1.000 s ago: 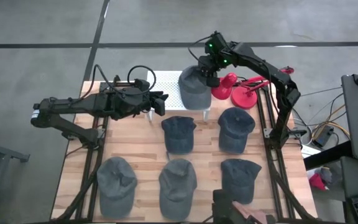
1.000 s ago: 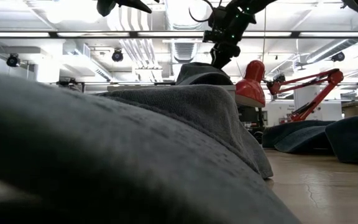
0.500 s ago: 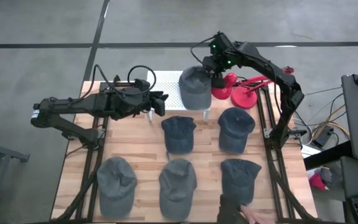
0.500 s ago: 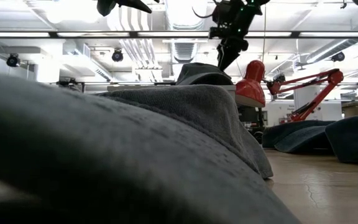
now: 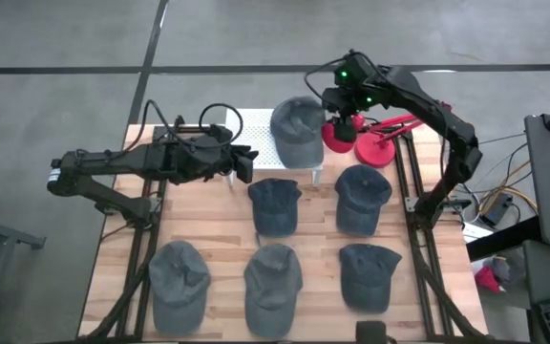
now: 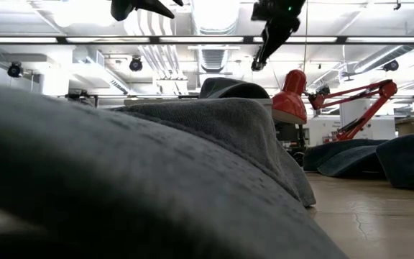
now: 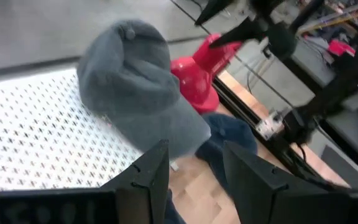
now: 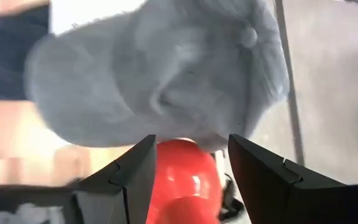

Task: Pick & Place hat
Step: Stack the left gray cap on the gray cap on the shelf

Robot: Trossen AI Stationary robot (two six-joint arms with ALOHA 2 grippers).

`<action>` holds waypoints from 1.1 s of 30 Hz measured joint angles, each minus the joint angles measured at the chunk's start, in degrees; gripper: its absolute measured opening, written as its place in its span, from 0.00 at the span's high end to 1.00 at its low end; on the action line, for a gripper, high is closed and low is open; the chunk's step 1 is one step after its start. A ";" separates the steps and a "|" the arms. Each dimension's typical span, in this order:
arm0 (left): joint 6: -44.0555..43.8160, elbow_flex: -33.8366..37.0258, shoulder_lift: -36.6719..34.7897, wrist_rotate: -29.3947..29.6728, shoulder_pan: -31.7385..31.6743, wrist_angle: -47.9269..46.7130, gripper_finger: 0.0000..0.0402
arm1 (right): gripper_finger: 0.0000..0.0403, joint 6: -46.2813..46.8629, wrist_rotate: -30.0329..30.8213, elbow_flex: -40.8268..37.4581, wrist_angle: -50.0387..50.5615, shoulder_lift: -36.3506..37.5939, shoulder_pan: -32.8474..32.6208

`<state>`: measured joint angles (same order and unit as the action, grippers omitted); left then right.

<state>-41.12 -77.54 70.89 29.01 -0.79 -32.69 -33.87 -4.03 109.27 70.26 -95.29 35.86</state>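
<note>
Presently the grey hat [image 5: 296,131] lies on the white perforated platform [image 5: 259,139] at the table's far edge, just beside the red lamp [image 5: 340,134], with nothing gripping it. The right gripper [image 5: 343,98] hangs above the lamp, next to the hat, its fingers [image 8: 132,177] apart and empty. The left gripper [image 5: 244,163] waits over the platform's near-left edge, fingers [image 7: 148,180] parted and empty; five more hats [image 5: 275,204] lie on the wooden table [image 5: 218,225].
</note>
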 joint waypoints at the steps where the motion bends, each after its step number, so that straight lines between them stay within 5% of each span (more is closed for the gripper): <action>1: -0.26 0.00 0.00 -0.53 0.16 -0.18 0.64 | 0.52 0.57 -0.98 0.00 0.10 0.56 -0.16; 11: 0.34 0.00 0.00 -2.55 3.06 -4.76 0.64 | 0.53 3.72 -20.78 0.00 2.18 3.63 -1.63; 33: -5.33 0.00 -0.52 5.00 14.11 -24.18 0.64 | 0.57 13.80 -21.54 -0.17 3.56 4.09 -21.93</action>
<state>-46.46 -77.54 70.37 34.01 13.32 -56.88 -20.07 -25.56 109.10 73.82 -91.20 13.93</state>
